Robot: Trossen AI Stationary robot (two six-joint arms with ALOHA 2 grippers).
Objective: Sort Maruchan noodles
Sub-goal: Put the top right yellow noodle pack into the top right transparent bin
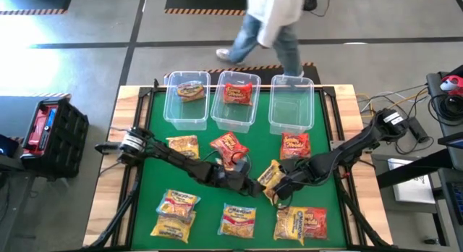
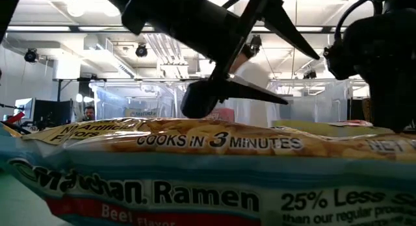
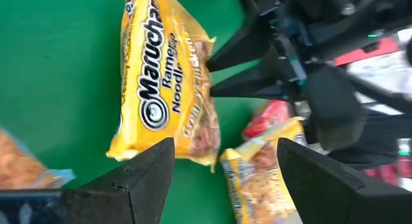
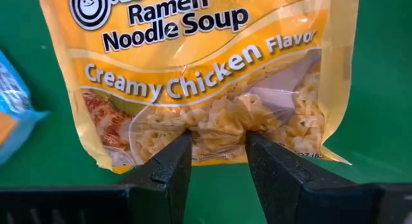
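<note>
A yellow Creamy Chicken packet [image 1: 269, 174] hangs near the middle of the green mat [image 1: 145, 172]. My right gripper [image 1: 278, 188] is shut on its long side. My left gripper [image 1: 253, 187] is open and empty just left of that packet; in the left wrist view its fingers [image 3: 222, 166] stand wide, short of the packet [image 3: 164, 76]. Other packets lie flat on the mat: yellow [image 1: 182, 145], red [image 1: 228, 146], red [image 1: 294, 145], and three groups along the near edge [image 1: 175, 212] [image 1: 237, 219] [image 1: 300, 223]. My right gripper pinches the yellow packet's long side below the print [image 4: 215, 130] between its two fingers [image 4: 168, 169]. The wrapper is bunched up between the fingertips. The fingers come slanting down from the table's right. The rest of the packet hangs above the mat.
Three clear bins stand along the far edge: the left [image 1: 187, 100] holds a yellow packet, the middle [image 1: 236, 100] a red one, the right [image 1: 291, 103] shows none. A packet [image 2: 195, 180] fills the low view. A person [image 1: 271, 24] walks beyond the table. Both arms nearly meet mid-table.
</note>
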